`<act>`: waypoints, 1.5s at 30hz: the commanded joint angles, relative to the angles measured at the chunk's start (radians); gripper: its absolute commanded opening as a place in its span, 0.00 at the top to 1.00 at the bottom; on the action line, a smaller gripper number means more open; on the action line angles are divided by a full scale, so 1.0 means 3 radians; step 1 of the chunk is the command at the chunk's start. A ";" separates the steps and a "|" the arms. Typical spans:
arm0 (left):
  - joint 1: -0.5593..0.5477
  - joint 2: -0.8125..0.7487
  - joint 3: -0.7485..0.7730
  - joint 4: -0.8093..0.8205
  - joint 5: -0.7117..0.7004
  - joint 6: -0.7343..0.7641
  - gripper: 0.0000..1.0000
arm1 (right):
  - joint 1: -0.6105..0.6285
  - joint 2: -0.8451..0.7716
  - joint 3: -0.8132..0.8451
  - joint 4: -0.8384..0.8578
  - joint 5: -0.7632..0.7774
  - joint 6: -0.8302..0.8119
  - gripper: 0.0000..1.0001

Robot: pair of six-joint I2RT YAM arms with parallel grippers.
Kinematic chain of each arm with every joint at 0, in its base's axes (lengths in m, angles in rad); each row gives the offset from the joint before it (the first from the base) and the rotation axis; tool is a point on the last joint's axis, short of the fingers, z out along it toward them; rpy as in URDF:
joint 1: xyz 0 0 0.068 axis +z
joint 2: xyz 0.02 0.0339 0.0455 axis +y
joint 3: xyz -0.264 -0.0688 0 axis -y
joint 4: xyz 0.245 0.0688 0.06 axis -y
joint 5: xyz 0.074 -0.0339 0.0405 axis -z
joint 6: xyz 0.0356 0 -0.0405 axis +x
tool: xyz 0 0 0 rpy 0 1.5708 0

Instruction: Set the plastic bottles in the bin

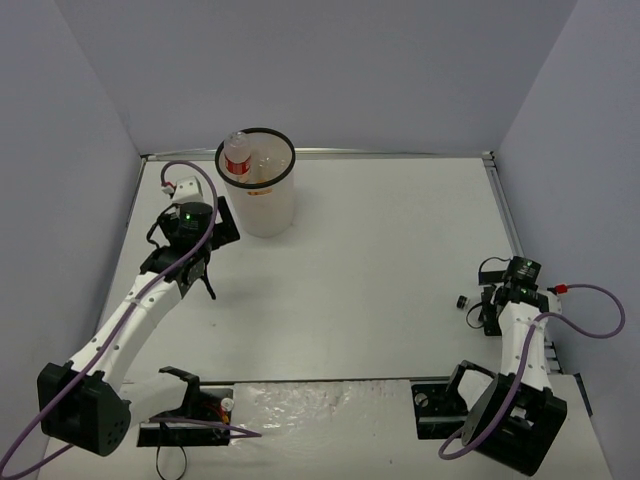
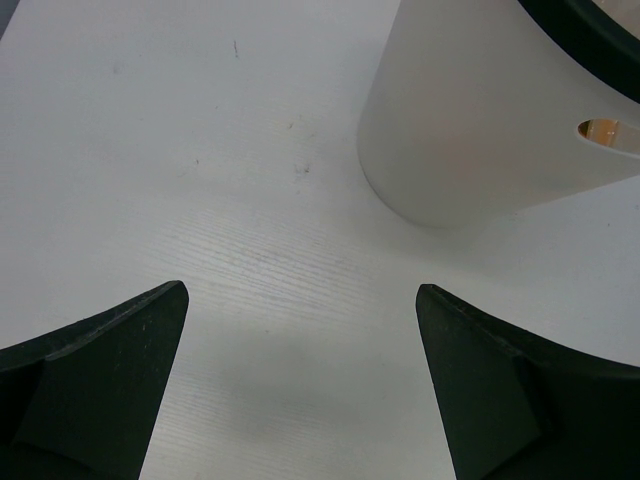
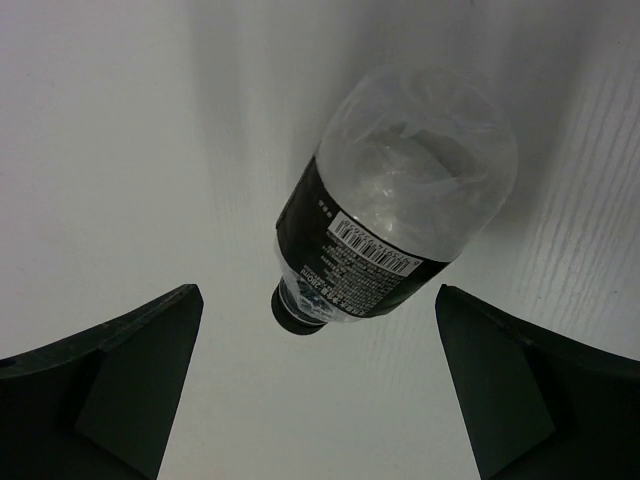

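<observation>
The bin [image 1: 256, 195], translucent white with a black rim, stands at the back left. A bottle with a red label [image 1: 238, 158] stands up inside it, and something orange shows through its side. My left gripper [image 1: 203, 270] hangs open and empty over the table, left and in front of the bin [image 2: 480, 110]; nothing lies between its fingers [image 2: 302, 300]. My right gripper [image 1: 490, 305] is open at the right side of the table. A clear bottle with a dark label [image 3: 390, 230] lies just ahead of its fingertips [image 3: 318, 300], cap pointing left. From above, only its cap end [image 1: 463, 300] shows.
Grey walls close the table on the left, back and right. A shiny clear sheet [image 1: 290, 405] lies at the near edge between the arm bases. An oval hole in the bin's wall [image 2: 610, 132] shows orange inside.
</observation>
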 commanded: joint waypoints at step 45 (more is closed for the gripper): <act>0.0188 -0.0612 -0.0085 0.0095 -0.0235 -0.0100 0.03 | 0.3633 0.2100 0.3385 0.1896 0.1035 -0.2483 0.72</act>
